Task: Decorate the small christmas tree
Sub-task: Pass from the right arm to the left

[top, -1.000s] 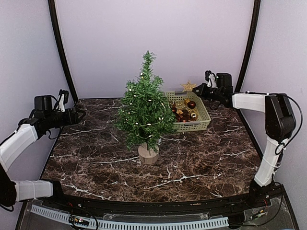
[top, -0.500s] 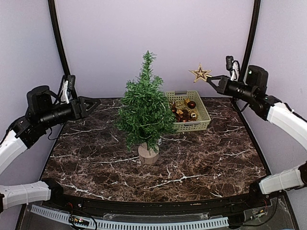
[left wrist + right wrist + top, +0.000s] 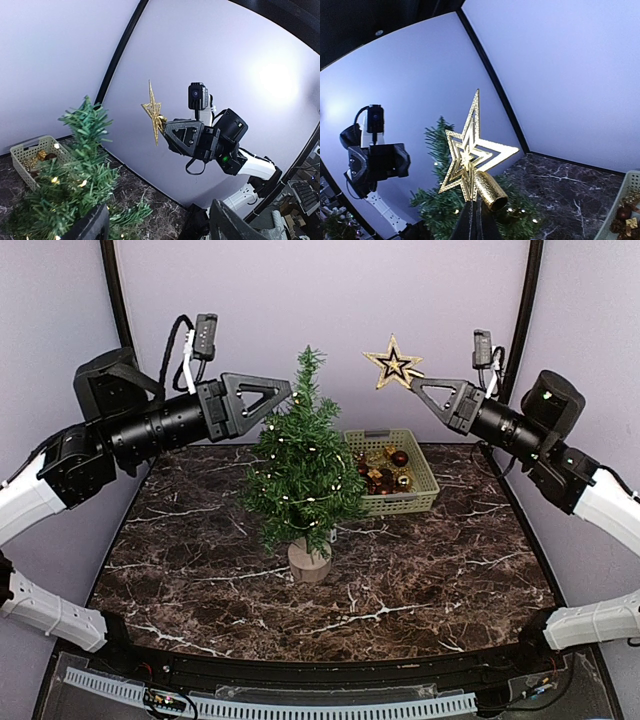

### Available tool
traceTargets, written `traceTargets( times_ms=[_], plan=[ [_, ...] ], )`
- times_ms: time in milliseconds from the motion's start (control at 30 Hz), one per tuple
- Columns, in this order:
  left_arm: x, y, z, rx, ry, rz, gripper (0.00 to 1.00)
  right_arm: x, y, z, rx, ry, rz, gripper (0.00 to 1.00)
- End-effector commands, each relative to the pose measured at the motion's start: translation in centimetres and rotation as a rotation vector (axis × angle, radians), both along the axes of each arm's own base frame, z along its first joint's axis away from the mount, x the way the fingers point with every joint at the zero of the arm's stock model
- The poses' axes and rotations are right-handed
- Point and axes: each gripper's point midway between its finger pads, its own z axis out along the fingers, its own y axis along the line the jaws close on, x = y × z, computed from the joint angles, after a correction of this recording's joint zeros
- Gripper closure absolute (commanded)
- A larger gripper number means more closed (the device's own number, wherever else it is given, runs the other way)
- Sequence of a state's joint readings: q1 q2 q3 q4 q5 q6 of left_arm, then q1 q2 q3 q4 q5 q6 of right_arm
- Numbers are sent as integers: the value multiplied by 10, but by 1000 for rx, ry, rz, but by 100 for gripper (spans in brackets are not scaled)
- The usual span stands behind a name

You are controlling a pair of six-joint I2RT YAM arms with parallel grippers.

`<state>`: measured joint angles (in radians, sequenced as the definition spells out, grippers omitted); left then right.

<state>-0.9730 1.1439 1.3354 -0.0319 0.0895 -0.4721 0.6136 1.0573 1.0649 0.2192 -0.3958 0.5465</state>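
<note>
Right claw [image 3: 418, 381] is pressed together on the lower part of a gold star topper [image 3: 393, 363] and holds it in the air, high above the desk [image 3: 430, 570]. Left claw [image 3: 284, 392] is spread and pinches nothing. In the top view it hovers just beside the upper branches, at 9 o'clock from the tree top.

The small christmas tree [image 3: 303, 475] stands near the middle of the desk in its round stump base. Its long axis is upright, and small lights shine among the needles. A green basket [image 3: 424, 483] with ornaments sits just beside it at 3 o'clock.

In the top view the tree tip lies at 9 o'clock from the star, near but apart, at about the same height. In the right wrist view the short gold tube [image 3: 490, 191] under the star points down and a little to the side, not yet along the trunk line.

I judge that the left claw is nearer to the tip, but the right one carries the star. So the star must come above the tip, with its tube turned straight down, before it descends.
</note>
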Motion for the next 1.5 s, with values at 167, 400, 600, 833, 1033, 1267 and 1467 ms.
traceTargets(
  times_ms=[167, 400, 600, 833, 1033, 1267, 1467],
  plan=[
    [-7, -38, 45, -117, -94, -108, 24, -54, 37, 73, 228, -184, 157, 100],
    [-15, -50, 52, -136, -101, -182, 21, -63, 66, 71, 212, -188, 206, 100],
    [-12, -47, 47, -131, -87, -161, 31, -67, 79, 69, 200, -185, 223, 100],
    [-9, -47, 41, -123, -73, -147, 71, -66, 87, 61, 169, -176, 218, 100],
    [-7, -43, 39, -135, -59, -123, 91, -65, 90, 53, 131, -171, 201, 100],
    [-10, -34, 33, -128, -31, -112, 100, -70, 91, 33, 4, -171, 215, 38],
    [-30, -21, 11, -8, 36, -166, 100, -86, 59, 13, -135, -138, 181, 1]
  ],
)
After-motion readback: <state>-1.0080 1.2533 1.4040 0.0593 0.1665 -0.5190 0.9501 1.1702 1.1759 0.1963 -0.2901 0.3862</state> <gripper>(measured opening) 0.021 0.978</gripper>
